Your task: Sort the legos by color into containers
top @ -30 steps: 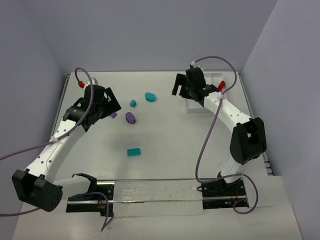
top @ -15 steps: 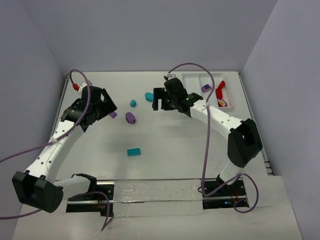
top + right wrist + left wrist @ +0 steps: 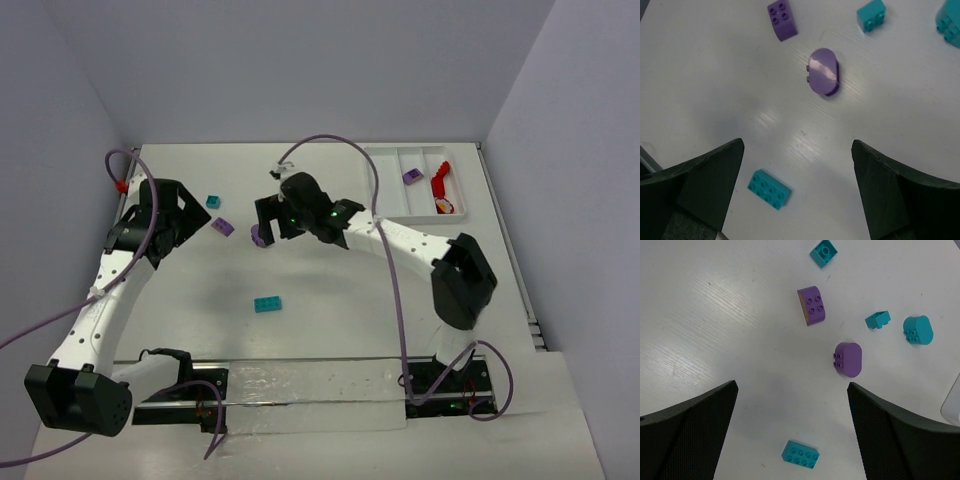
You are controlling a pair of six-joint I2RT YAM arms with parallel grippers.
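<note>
The right gripper (image 3: pixel 797 142) hangs over the middle of the table (image 3: pixel 330 300) with its jaws spread wide and nothing between them. The purple rounded piece (image 3: pixel 823 71) lies just ahead of its fingers. The left gripper (image 3: pixel 791 386) is likewise spread and empty, off to the left, with the purple brick (image 3: pixel 812 305) and a small teal cube (image 3: pixel 823 252) lying in front of it.

Further out, a second small teal piece (image 3: pixel 877 320), the teal rounded piece (image 3: pixel 918 330) and the flat teal brick (image 3: pixel 800 454) lie loose and well apart.

At the far right sits the white tray (image 3: pixel 372 158). One purple piece (image 3: pixel 412 177) is in its middle compartment. The red pieces (image 3: pixel 440 185), with the white-yellow-topped one (image 3: pixel 447 207), are in the right compartment, and the left one looks bare.

As I see it, red is done, purple has two to go, and teal is not yet begun.
</note>
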